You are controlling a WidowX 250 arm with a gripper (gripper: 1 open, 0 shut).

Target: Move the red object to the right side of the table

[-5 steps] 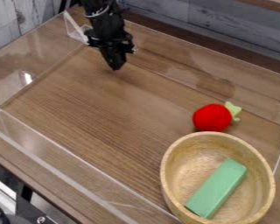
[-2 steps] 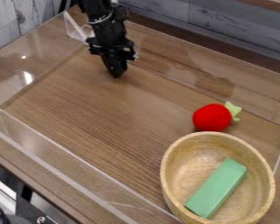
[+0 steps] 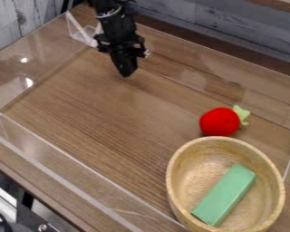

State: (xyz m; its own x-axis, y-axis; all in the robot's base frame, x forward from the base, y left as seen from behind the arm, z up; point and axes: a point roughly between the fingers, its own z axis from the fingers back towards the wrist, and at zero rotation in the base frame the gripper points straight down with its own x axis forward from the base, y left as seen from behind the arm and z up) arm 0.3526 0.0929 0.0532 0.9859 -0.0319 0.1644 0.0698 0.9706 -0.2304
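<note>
- Gripper [image 3: 127,69] has drifted slightly right along the far edge; jaws closed, apparently holding nothing.
- Red object [image 3: 219,121] unmoved beside bowl [image 3: 184,178]; already right on the table [image 3: 87,127].

The black robot hand [image 3: 127,69] is shut, far from the small red toy fruit [image 3: 220,121] beside the round wooden bowl [image 3: 184,178].

Table [image 3: 99,109] with red object [image 3: 220,121], bowl [image 3: 227,186]

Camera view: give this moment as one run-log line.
gripper: shut, empty, far-left over table | red toy fruit: right side, beside wooden bowl | green block: in bowl
</note>
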